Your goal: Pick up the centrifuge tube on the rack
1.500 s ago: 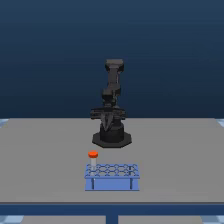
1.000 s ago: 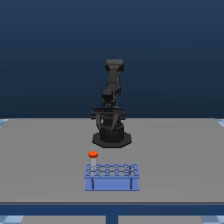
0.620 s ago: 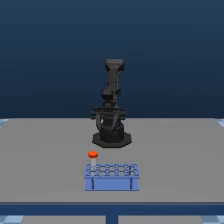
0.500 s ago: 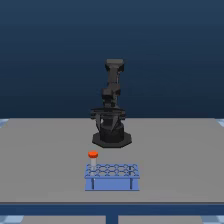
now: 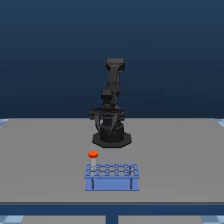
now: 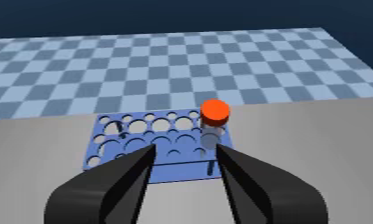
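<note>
From the wrist view I see my hand [image 6: 184, 150] with its two dark fingers [image 6: 120, 175] spread apart and nothing between them. The centrifuge tube [image 6: 213, 125] stands upright in a corner hole of the rack [image 6: 156, 145], orange-red cap on top, its long axis vertical. It lies ahead of the hand and off to one side of the gap, closer to one finger than the other, so I judge the coming move needs a sideways correction before I reach forward and close.

In the exterior view the arm [image 5: 111, 107] is folded over its base, well behind the rack [image 5: 112, 176] on the desk [image 5: 45, 160]. The cap [image 5: 93, 154] pokes up at the rack's near corner on the exterior view's left, the corner farthest from the arm.
</note>
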You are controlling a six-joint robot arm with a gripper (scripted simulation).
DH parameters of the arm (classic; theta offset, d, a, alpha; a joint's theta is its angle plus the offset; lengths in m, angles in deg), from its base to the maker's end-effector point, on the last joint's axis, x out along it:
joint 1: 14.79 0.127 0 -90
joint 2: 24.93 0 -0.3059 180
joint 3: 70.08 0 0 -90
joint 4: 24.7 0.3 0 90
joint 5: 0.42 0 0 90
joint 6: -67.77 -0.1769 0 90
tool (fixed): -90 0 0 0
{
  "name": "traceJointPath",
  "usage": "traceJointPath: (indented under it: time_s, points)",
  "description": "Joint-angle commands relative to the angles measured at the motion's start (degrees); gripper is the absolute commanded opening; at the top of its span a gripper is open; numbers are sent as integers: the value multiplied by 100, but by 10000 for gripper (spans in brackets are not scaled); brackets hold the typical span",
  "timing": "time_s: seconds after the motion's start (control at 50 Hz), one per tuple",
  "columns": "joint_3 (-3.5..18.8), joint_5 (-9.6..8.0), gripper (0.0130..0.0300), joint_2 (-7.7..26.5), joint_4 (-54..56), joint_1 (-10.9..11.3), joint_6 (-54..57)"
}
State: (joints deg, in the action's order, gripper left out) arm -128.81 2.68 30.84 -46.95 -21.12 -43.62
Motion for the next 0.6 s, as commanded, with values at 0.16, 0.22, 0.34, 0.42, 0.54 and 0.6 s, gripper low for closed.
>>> traceJointPath:
  time_s: [0.16,0.22,0.34,0.42,0.54,0.6]
  points:
    - [60,126,300,138,-1180,-118,-1227]
    - [74,149,300,171,-1409,-141,-1444]
    - [105,197,300,239,-1852,-188,-1859]
    - [137,245,300,310,-2251,-235,-2231]
    - [171,295,300,383,-2605,-282,-2557]
    - [188,320,300,420,-2765,-306,-2703]
